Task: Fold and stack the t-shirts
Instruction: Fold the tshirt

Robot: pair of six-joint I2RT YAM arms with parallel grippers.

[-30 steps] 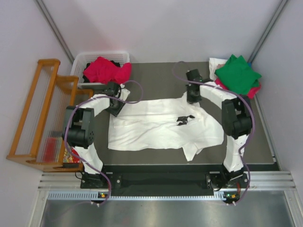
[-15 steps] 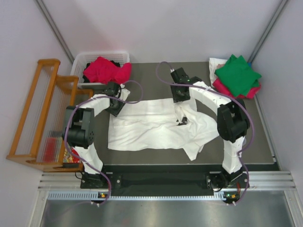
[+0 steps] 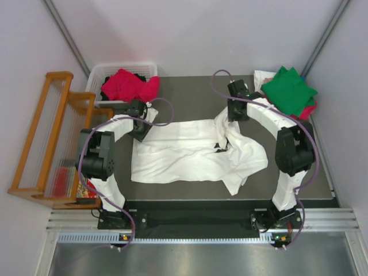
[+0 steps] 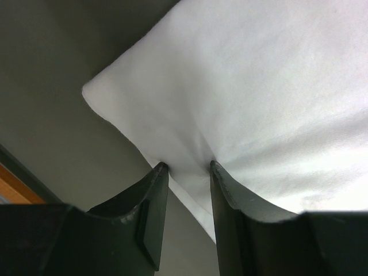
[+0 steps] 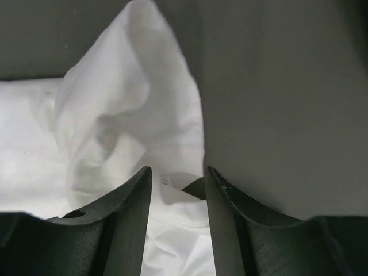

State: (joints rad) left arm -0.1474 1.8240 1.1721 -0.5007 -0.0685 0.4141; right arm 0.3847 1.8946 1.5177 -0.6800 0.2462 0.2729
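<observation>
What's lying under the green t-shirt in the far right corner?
A crimson-pink t-shirt shows at the green t-shirt's near edges, with white cloth poking out at its left. Anything deeper in the pile is covered.

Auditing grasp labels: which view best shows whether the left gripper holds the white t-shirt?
Left wrist: the left gripper is part open over the white t-shirt at its edge beside a corner, cloth puckering between the fingers. Top external shows that gripper at the shirt's far-left corner, but the gap between its fingers is hidden from above. Right wrist shows only the shirt's other end.
</observation>
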